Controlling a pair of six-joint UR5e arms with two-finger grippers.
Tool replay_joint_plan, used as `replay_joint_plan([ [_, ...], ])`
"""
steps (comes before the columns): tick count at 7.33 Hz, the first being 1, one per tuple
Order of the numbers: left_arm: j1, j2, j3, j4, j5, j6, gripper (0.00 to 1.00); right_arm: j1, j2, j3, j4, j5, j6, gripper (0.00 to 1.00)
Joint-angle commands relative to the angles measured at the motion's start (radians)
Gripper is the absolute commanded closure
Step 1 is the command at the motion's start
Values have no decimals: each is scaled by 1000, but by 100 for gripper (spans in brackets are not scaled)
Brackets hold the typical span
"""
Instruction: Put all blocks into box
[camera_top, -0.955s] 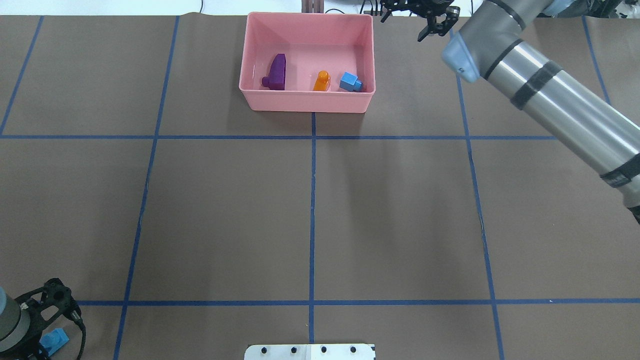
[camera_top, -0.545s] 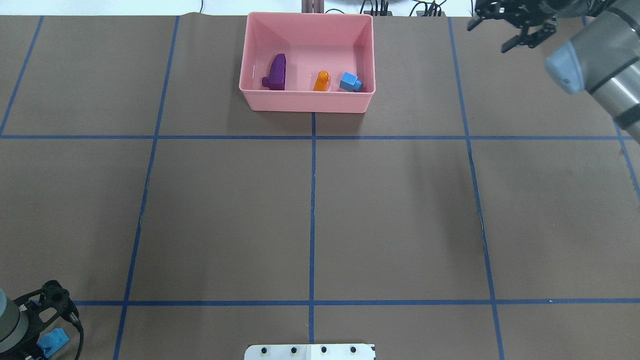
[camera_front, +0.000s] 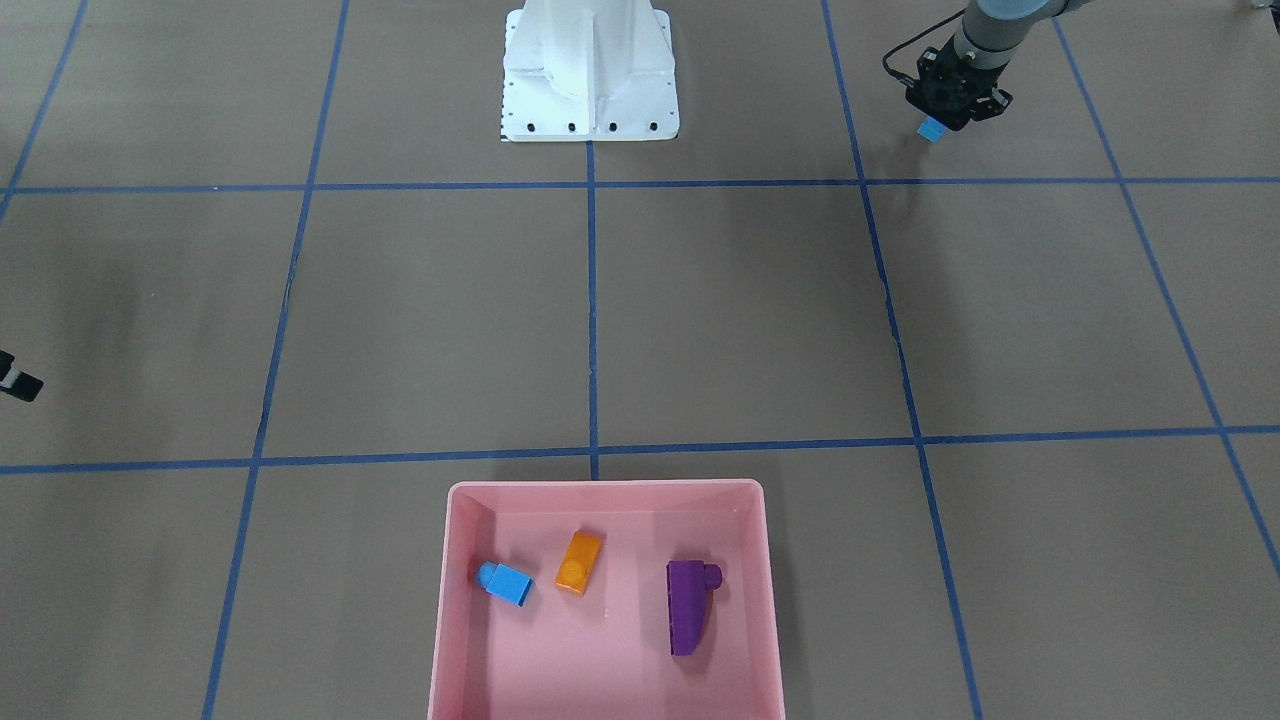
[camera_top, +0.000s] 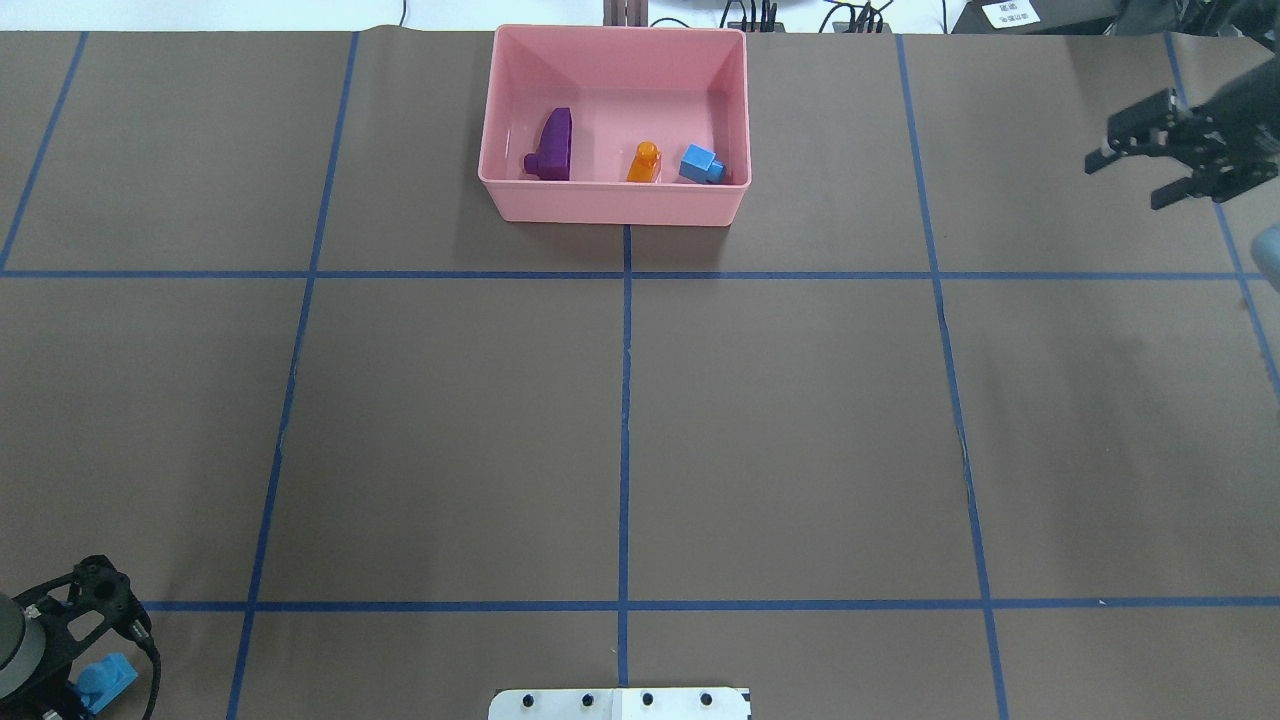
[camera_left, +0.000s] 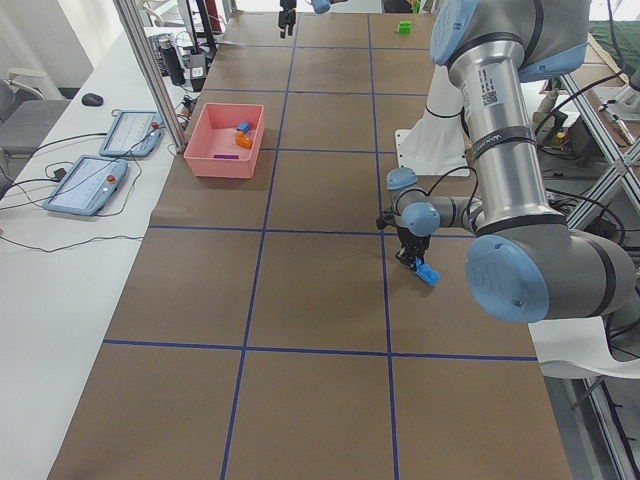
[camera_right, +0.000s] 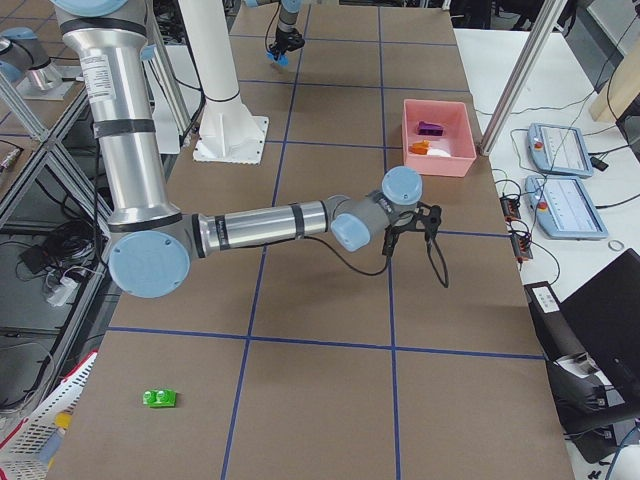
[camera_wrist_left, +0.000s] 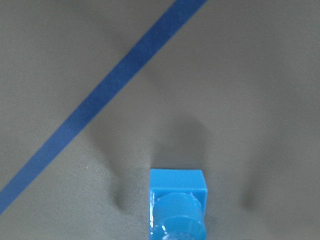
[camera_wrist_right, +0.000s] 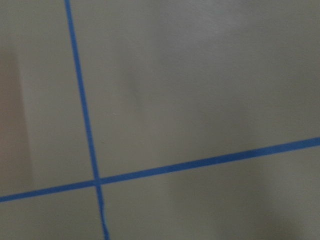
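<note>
– Progress?
– Three of five are in. Overhead, left to right: at seven o'clock the left gripper (camera_top: 100, 678) is clamped on the long blue block (camera_top: 112, 682). At twelve, the box (camera_top: 615, 205) holds the purple block (camera_top: 555, 145), orange block (camera_top: 645, 162) and small blue block (camera_top: 702, 164). At three, the right gripper (camera_top: 1122, 186) hangs spread and empty.
– The fifth?
– The green block (camera_right: 160, 398) lies on the table well apart, at seven o'clock in the right-side view.
– Any writing?
– A white label (camera_top: 1005, 13) at one o'clock, too small to read.
</note>
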Motion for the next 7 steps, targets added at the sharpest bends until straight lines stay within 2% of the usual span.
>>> replay_joint_plan([
  [1, -198, -120, -9, 28, -93, -10, 100, 4, -208, 37, 0, -87, -248, 0],
  [2, -262, -236, -9, 141, -93, -10, 100, 32, -281, 36, 0, -87, -375, 0],
  [4, -409, -633, 65, 469, -94, -10, 100, 93, -413, 39, 3, -82, -538, 0],
  [5, -460, -776, 133, 552, -95, -10, 100, 108, -484, 48, 8, -82, -588, 0],
  [6, -492, -885, 224, 555, -98, -28, 100, 110, -554, 51, 12, -88, -670, 0],
  [7, -526, -1053, 357, 550, -99, -118, 100, 121, -617, 51, 12, -88, -776, 0],
])
